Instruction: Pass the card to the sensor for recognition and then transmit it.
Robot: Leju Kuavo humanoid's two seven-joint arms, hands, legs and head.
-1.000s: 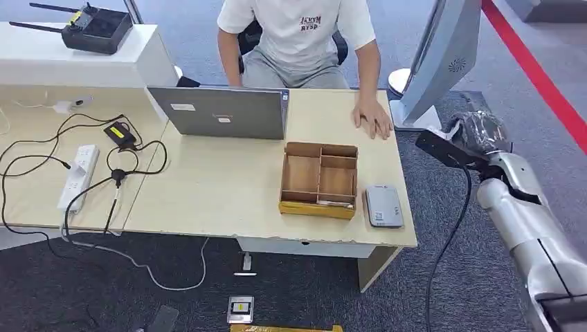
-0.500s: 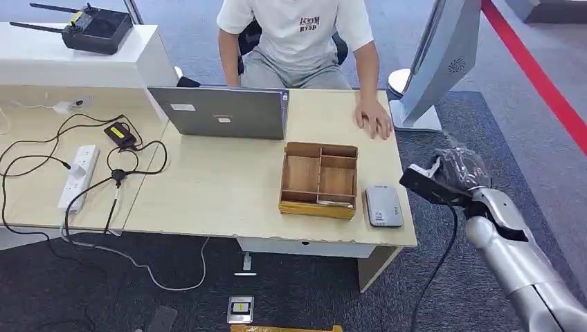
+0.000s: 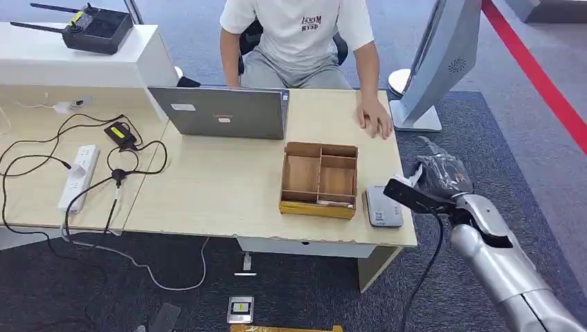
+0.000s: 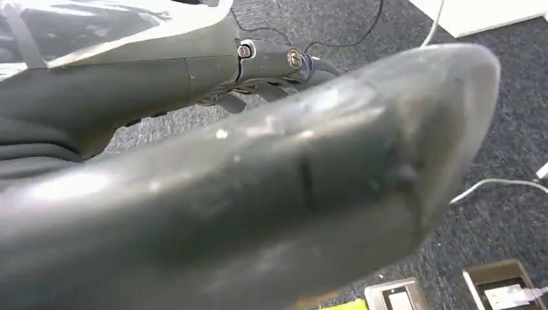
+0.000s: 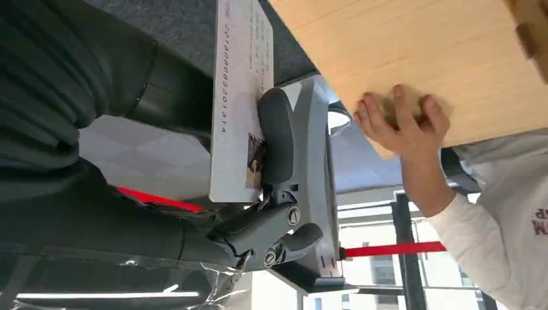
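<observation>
Right hand [image 3: 443,176], wrapped in clear plastic film, sat at right of centre in the head view, just off the desk [image 3: 221,187] edge and beside the grey sensor [image 3: 383,205]. In the right wrist view the fingers [image 5: 278,139] pinched the white card [image 5: 240,97], thumb pressed on its printed face near a small photo, so the card was held edge-on, off the desk and not yet over the sensor. Judged step: bringing the card to the sensor for reading. To do it well, the card face should probably come flat and parallel above the sensor's top, centred, and pause there; the wooden divided tray [image 3: 319,178] just left of the sensor leaves little margin on that side. A person's hand [image 3: 374,117] rested on the desk above the tray in the frame, well apart from the sensor. Hard to make out: the card itself was not distinguishable in the head view, hidden by film and the dark wrist mount. The left wrist view was mostly a blurred grey cover, so I could not tell whether the left fingers were clenched or released.
</observation>
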